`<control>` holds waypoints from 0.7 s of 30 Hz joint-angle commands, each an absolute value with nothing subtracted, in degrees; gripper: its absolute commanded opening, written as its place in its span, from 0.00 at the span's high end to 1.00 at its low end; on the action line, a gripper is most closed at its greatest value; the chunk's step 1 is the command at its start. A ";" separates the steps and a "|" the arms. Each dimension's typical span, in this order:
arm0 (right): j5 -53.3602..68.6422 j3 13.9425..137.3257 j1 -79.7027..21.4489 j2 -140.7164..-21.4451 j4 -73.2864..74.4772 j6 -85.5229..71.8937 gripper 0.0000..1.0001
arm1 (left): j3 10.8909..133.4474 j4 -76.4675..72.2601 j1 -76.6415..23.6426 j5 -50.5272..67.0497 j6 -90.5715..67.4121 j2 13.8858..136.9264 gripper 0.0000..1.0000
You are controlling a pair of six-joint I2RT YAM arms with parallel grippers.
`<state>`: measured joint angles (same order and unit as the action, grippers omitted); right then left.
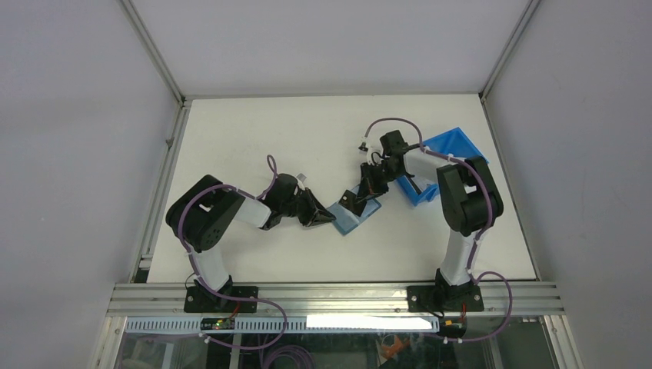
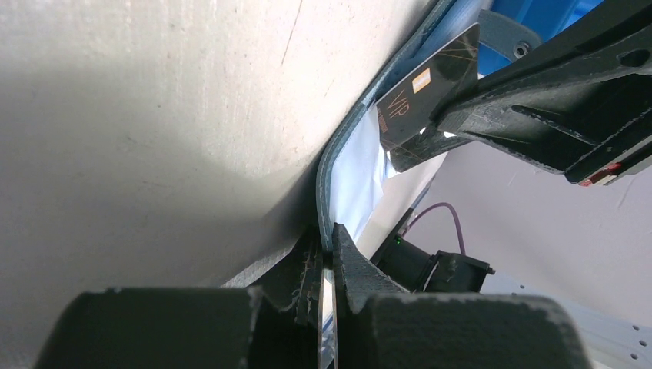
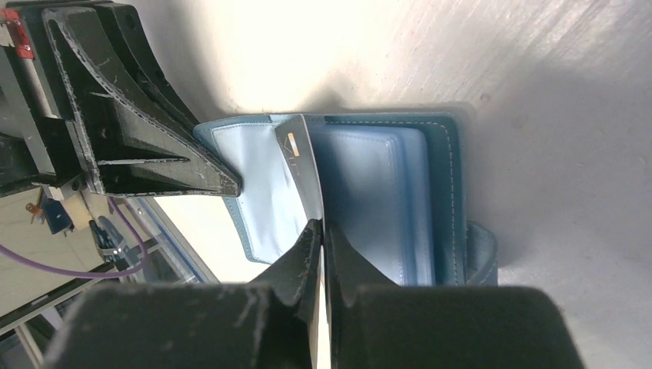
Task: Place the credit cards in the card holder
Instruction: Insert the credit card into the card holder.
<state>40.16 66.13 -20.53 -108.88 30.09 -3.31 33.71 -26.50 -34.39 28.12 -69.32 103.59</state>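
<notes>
The right gripper (image 3: 323,231) is pinched tight on one edge of a credit card (image 3: 301,173), held on edge over the open middle of the card holder (image 3: 369,192), whose left flap the left gripper (image 2: 329,257) clamps. The card looks thin, stiff, light and slick, so it is best gripped by one edge with the leading edge free. The holder is soft and would probably fold unless pinned, though its pockets are hard to make out.
</notes>
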 commanded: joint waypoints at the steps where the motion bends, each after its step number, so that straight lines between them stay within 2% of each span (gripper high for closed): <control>1: 34.99 65.10 -20.49 -106.20 27.04 -1.88 0.96 | 32.71 -16.28 -34.37 24.56 -65.15 105.62 0.98; 9: 35.42 65.75 -24.36 -109.06 29.13 -0.43 0.95 | 33.40 -15.67 -34.37 24.71 -64.95 105.51 0.98; 21: 37.09 64.27 -24.44 -107.82 30.51 1.28 0.92 | 34.02 -12.05 -34.37 23.72 -63.93 105.10 0.98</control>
<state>37.52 65.54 -22.28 -108.07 29.63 -2.33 34.65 -24.53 -34.26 28.62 -68.23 103.59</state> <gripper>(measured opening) 0.067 0.036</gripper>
